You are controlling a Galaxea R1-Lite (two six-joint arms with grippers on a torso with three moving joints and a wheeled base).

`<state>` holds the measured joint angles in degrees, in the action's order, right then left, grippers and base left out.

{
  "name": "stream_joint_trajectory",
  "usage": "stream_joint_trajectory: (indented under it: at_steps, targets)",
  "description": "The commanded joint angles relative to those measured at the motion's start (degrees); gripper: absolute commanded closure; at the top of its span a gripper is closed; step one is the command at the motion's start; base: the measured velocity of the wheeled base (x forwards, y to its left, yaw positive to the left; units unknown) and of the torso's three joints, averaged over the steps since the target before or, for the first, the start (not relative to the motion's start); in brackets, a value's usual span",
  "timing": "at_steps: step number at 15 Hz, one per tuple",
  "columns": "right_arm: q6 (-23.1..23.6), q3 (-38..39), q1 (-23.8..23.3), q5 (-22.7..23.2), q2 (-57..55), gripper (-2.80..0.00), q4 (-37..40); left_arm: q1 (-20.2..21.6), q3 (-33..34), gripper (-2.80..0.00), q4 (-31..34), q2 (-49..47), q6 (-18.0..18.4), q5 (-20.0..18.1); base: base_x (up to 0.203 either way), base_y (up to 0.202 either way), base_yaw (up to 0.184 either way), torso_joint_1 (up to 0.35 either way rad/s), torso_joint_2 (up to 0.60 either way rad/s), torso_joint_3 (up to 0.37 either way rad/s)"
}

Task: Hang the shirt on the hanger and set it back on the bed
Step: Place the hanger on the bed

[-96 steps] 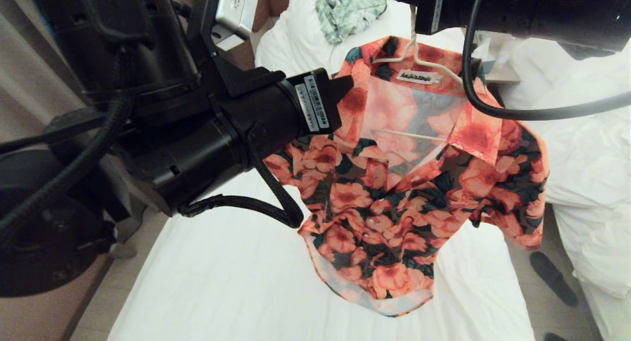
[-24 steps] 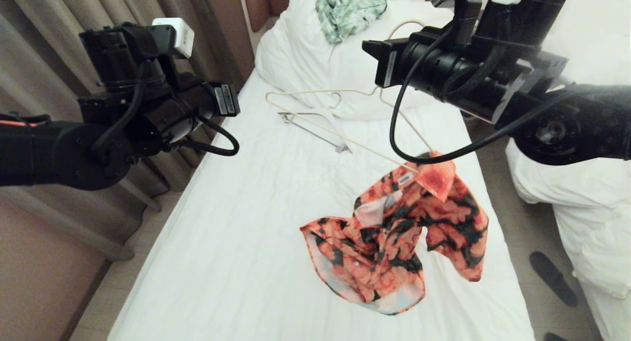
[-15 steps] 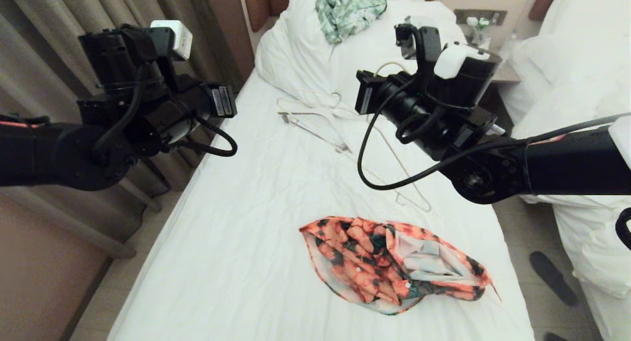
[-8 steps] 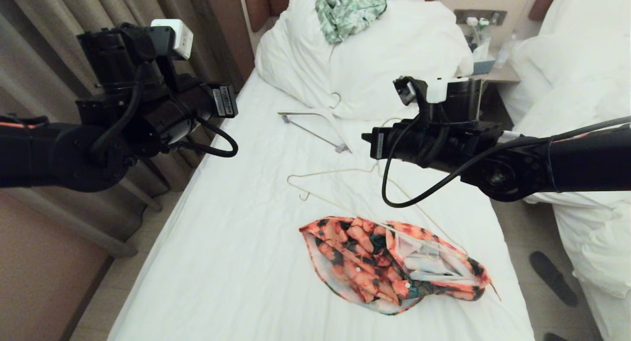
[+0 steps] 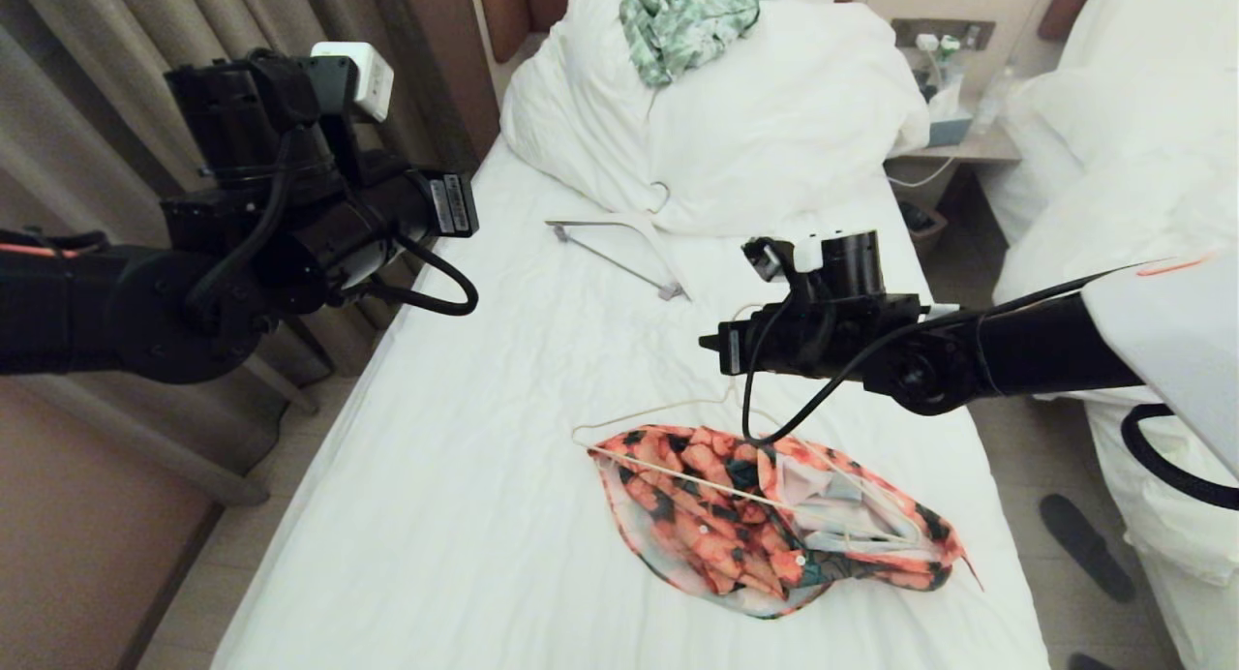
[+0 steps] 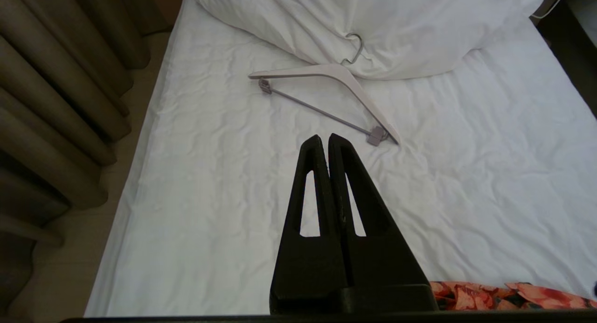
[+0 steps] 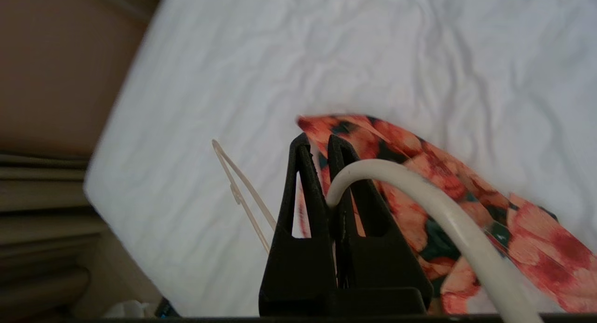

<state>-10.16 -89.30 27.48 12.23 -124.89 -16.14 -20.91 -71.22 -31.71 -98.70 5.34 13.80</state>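
Observation:
The flowered shirt [image 5: 765, 525] lies crumpled in a heap on the white sheet of the bed [image 5: 465, 515], its white lining showing. The thin cream hanger [image 5: 678, 472] rests slanted across the top of the heap, not inside the shirt. My right gripper [image 7: 319, 138] hovers just above the shirt [image 7: 466, 183] and is shut on the hanger's hook [image 7: 419, 197]. One wire corner [image 7: 242, 192] juts past the fingers. My left gripper [image 6: 325, 138] is shut and empty, held high over the bed's left side, with the shirt well off to its right.
A thicker white hanger with a grey bar [image 5: 619, 234] lies by the big pillow [image 5: 774, 137], which carries a green-and-white garment [image 5: 692, 12]. Curtains [image 5: 116, 31] hang on the left. A second bed [image 5: 1142, 292], a nightstand [image 5: 958, 147] and a slipper [image 5: 1084, 544] are on the right.
The shirt slid off the hanger and dropped in a heap on the sheet. My right gripper then came down with the bare hanger, laying it across the shirt. The left arm moved away to the left and its gripper shut.

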Motion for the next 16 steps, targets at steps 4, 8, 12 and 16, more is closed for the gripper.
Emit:
stream_joint_trajectory:
  at_steps: [4, 8, 12, 16]
  targets:
    - [5.3, 1.3, -1.1, -1.1, -6.7, 0.0, 0.0, -1.7, 0.3, 0.0, -0.2, 0.2, 0.4, 1.7, 0.0, 0.0, 0.0, 0.0, 0.0, 0.0]
    - [9.9, 2.3, -0.9, -7.3, -10.4, 0.0, -0.4, -1.7, -0.4, 0.0, -0.3, -0.1, 1.0, 2.2, 0.0, 0.0, 0.0, 0.0, 0.0, 0.0]
    - [10.0, 1.9, -1.4, -8.5, -12.6, -2.8, -1.6, -1.8, -0.9, 0.0, -0.3, 0.3, 1.0, 2.9, 0.0, 0.0, 0.0, 0.0, 0.0, 0.0]
    - [10.1, 2.5, -1.4, -9.8, -10.9, -2.8, -1.1, -0.9, -1.1, 0.0, -0.3, 1.7, 0.7, 2.5, 0.0, 0.0, 0.0, 0.0, 0.0, 0.0]
